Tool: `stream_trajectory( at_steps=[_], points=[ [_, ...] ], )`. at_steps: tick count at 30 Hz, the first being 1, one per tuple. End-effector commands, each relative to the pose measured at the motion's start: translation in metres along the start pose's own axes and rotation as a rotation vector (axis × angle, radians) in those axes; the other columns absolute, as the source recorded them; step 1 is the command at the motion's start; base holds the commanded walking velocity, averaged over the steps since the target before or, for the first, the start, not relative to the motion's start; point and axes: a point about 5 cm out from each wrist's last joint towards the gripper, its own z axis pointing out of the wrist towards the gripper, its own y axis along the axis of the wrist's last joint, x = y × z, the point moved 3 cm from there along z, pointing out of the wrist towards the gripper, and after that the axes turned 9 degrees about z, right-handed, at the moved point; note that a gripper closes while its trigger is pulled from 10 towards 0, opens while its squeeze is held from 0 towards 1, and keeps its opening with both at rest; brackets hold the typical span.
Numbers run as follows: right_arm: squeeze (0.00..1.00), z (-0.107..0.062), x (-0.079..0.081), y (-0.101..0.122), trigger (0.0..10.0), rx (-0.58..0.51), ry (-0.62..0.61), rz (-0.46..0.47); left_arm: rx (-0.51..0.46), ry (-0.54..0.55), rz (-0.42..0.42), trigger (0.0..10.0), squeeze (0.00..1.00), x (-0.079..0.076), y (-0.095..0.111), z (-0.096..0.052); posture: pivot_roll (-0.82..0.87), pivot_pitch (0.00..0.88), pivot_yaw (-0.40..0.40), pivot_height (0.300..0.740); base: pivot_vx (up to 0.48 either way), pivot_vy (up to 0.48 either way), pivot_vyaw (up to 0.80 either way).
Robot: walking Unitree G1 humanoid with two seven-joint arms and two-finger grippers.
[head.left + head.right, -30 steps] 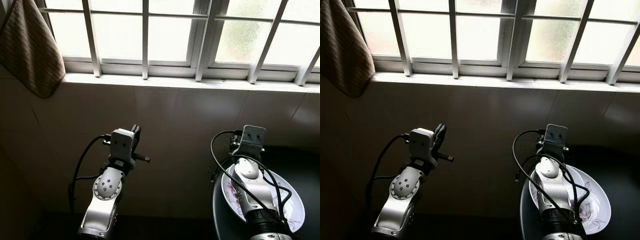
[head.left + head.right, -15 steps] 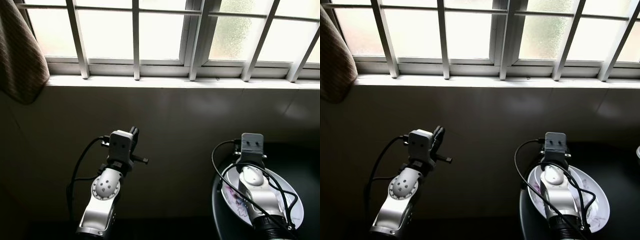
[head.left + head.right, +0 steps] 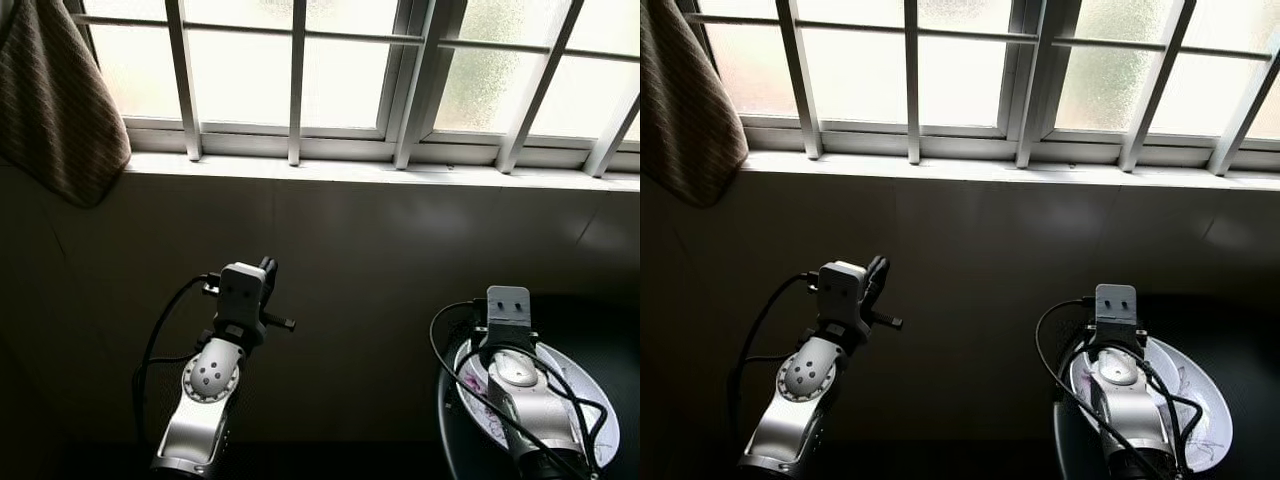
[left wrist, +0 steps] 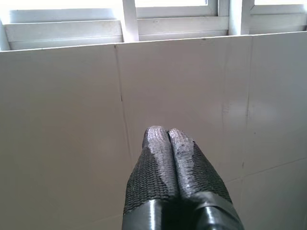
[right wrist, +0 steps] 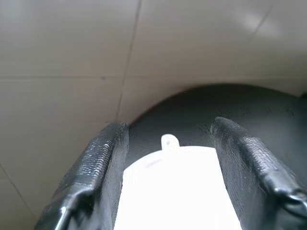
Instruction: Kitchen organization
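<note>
Facing tiled wall [image 3: 400, 260] under barred window [image 3: 340, 70], dark round table [image 3: 1200, 330]

A window [image 3: 340, 70] with frosted panes spans the upper part of the scene, crossed by white bars [image 3: 297, 90], some upright and some slanted. Beneath it runs a pale window sill [image 3: 380, 172]. A brown ribbed cloth [image 3: 55, 105] hangs at the upper left, its lower edge overlapping the sill's end. Below the sill lies a shaded tiled wall [image 3: 400, 260]; thin grout lines [image 4: 123, 103] divide its large light tiles. The dark area at the lower left is too dim to identify, possibly floor.
</note>
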Motion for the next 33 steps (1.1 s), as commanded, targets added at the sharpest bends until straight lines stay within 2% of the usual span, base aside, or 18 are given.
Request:
stream_trajectory(
  at_steps=[1,4,8,10,12,19,26,33],
  points=[
    [0.00,-0.001,-0.009,0.007,10.0,-0.016,-0.021,-0.013,0.014,-0.016,0.000,10.0,0.00,-0.005,-0.003,-0.001,0.02,0.000,-0.057,0.740,0.000,0.000,0.00],
    [0.00,-0.002,-0.017,0.006,10.0,0.009,-0.033,-0.054,0.021,-0.018,-0.001,10.0,0.00,-0.006,-0.004,-0.001,0.01,0.000,-0.057,0.740,0.000,0.000,0.00],
    [0.00,-0.002,-0.019,0.001,10.0,0.040,-0.022,-0.069,0.022,-0.021,-0.003,10.0,0.00,-0.007,-0.004,0.000,0.01,0.000,-0.056,0.740,0.000,0.000,0.00],
    [0.00,-0.003,-0.020,-0.001,10.0,0.057,-0.016,-0.070,0.022,-0.022,-0.004,10.0,0.00,-0.007,-0.004,0.000,0.01,0.000,-0.056,0.740,0.000,0.000,0.00],
    [0.00,-0.003,-0.017,-0.014,10.0,0.132,0.042,-0.055,0.022,-0.023,-0.005,10.0,0.00,-0.008,-0.004,0.001,0.00,0.000,-0.055,0.740,0.000,0.000,0.00],
    [0.00,0.001,-0.017,-0.018,10.0,0.179,0.074,-0.058,0.026,-0.022,0.000,10.0,0.00,-0.006,-0.005,0.001,0.01,0.000,-0.057,0.740,0.000,0.000,0.00],
    [0.00,0.007,-0.028,-0.035,10.0,0.295,0.046,0.007,0.030,-0.013,0.003,10.0,0.00,-0.004,-0.006,0.000,0.02,0.000,-0.061,0.740,0.000,0.000,0.00],
    [0.00,0.011,-0.025,-0.050,10.0,0.400,0.119,0.056,0.035,-0.014,0.007,10.0,0.00,-0.004,-0.008,0.000,0.02,0.000,-0.059,0.740,0.000,0.000,0.00]
  ],
)
